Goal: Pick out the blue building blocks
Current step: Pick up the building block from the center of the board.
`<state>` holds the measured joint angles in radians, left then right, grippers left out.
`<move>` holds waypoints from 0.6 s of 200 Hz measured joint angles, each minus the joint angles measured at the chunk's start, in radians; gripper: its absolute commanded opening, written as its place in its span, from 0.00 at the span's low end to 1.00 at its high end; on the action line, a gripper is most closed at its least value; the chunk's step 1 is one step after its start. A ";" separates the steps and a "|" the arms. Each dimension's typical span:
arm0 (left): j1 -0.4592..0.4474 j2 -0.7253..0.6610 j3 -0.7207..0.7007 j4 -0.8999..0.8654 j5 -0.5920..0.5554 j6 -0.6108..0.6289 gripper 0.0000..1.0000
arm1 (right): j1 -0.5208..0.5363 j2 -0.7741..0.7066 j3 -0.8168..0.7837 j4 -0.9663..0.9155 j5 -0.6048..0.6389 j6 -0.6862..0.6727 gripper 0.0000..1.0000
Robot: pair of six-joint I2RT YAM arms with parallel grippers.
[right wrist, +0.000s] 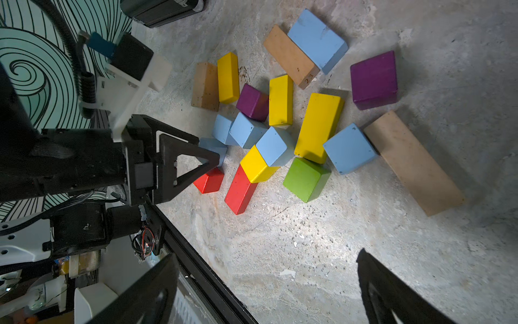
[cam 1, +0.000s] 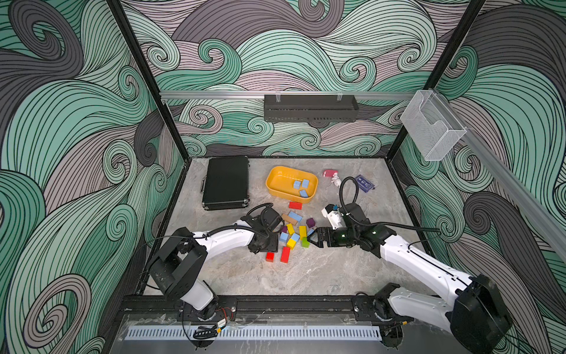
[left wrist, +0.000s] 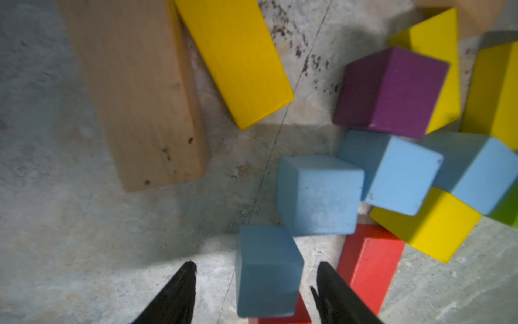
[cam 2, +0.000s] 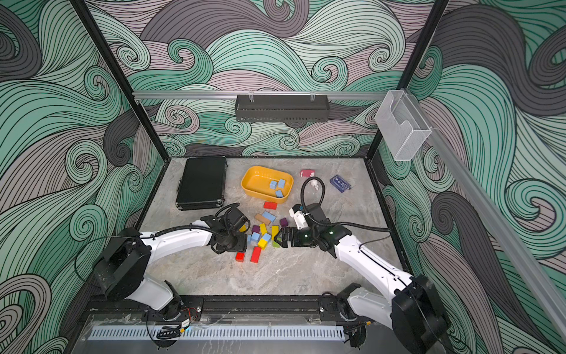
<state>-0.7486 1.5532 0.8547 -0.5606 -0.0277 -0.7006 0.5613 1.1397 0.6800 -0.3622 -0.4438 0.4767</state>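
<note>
Three blue building blocks (cam 1: 301,187) lie in the yellow tray (cam 1: 275,174). More lie in the mixed pile: a long blue brick (right wrist: 316,42), a lone cube (right wrist: 349,148) and a cluster of cubes (right wrist: 246,130). My left gripper (left wrist: 256,265) points down at the pile's near-left edge, open, its fingers on either side of one blue cube (left wrist: 267,269) with a gap at each side. In the right wrist view that same gripper (right wrist: 207,157) hides part of the cube. My right gripper (right wrist: 266,254) hangs open over bare table right of the pile, holding nothing.
Yellow (right wrist: 318,127), red (right wrist: 239,190), purple (right wrist: 374,80), green (right wrist: 305,179) and plain wooden (right wrist: 412,162) blocks crowd the blue ones. A black case (cam 1: 226,182) lies back left. A navy packet (cam 1: 364,183) and small pink and white items (cam 1: 332,176) lie back right.
</note>
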 measured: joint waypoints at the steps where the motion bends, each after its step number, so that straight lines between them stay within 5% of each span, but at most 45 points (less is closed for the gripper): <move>1: 0.000 0.003 0.000 0.000 0.000 0.001 0.62 | 0.000 0.000 0.000 0.000 0.000 0.000 0.99; 63: 0.000 0.050 0.039 0.000 -0.006 0.003 0.40 | -0.006 0.007 0.000 0.000 0.018 0.000 0.99; 120: 0.000 0.079 0.048 -0.002 -0.002 0.010 0.30 | -0.007 0.017 0.000 -0.003 0.026 -0.002 0.99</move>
<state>-0.7486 1.6325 0.9031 -0.5625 -0.0299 -0.6910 0.5541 1.1564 0.6800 -0.3649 -0.4183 0.4751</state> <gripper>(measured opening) 0.329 0.991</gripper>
